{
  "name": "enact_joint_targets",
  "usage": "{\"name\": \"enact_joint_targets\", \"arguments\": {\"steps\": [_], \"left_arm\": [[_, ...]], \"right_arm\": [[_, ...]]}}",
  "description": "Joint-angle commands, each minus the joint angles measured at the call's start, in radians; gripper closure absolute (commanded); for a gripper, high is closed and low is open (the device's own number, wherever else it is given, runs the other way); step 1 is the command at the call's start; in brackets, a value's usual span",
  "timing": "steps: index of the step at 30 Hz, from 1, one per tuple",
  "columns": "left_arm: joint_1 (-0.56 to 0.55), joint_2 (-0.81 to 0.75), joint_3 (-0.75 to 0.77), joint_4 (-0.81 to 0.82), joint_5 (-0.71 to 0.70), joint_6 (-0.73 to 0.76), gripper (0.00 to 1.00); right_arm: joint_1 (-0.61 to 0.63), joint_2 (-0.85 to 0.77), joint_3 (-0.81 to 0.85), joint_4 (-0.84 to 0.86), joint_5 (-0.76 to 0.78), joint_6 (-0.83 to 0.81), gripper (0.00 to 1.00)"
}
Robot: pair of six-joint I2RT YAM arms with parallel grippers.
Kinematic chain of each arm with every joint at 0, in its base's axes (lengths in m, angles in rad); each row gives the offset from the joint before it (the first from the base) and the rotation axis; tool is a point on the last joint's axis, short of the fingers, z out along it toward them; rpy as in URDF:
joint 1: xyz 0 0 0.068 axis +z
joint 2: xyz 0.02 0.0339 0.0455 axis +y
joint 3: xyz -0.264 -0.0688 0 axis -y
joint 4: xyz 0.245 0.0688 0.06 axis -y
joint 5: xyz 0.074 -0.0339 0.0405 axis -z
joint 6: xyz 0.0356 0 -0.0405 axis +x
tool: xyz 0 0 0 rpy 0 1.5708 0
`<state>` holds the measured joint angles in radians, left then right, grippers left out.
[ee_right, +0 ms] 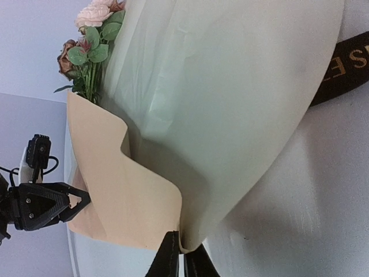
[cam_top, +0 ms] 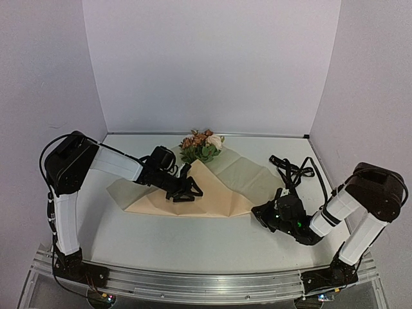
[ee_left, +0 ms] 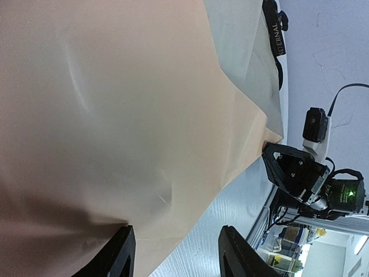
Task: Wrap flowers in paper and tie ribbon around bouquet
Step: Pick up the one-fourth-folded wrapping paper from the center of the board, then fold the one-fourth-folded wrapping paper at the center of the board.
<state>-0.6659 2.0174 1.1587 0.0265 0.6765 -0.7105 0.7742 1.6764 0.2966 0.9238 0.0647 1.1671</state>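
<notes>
The paper lies mid-table, its tan-peach side folded over a pale greenish side. The flowers stick out from under the fold at the back, and their pink blooms and green leaves show in the right wrist view. My right gripper is shut on the paper's near right corner, at the fold. My left gripper rests open on the tan flap, with the paper's edge running between its fingers. The black ribbon lies loose at the back right.
White walls enclose the table on three sides. A metal rail runs along the near edge, where both arm bases stand. The ribbon's gold-lettered band lies just past the paper's right edge.
</notes>
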Motion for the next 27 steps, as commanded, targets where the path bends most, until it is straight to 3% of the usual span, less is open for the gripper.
{"name": "enact_joint_targets", "arguments": {"steps": [1, 5, 11, 17, 27], "left_arm": [[0.001, 0.003, 0.022, 0.022, 0.017, 0.005, 0.48], [0.001, 0.004, 0.017, 0.029, 0.019, 0.003, 0.48], [0.002, 0.011, 0.016, 0.045, 0.027, -0.004, 0.48], [0.001, 0.019, 0.023, 0.06, 0.035, -0.008, 0.49], [0.002, 0.007, 0.028, 0.071, 0.047, -0.016, 0.5]], "right_arm": [[0.021, -0.041, 0.048, -0.039, 0.018, -0.038, 1.0], [0.069, -0.116, 0.103, -0.175, 0.076, -0.103, 1.0], [0.167, -0.222, 0.253, -0.509, 0.222, -0.248, 1.0], [0.226, -0.181, 0.439, -0.721, 0.244, -0.387, 1.0], [0.242, -0.027, 0.63, -0.781, 0.118, -0.481, 1.0]]}}
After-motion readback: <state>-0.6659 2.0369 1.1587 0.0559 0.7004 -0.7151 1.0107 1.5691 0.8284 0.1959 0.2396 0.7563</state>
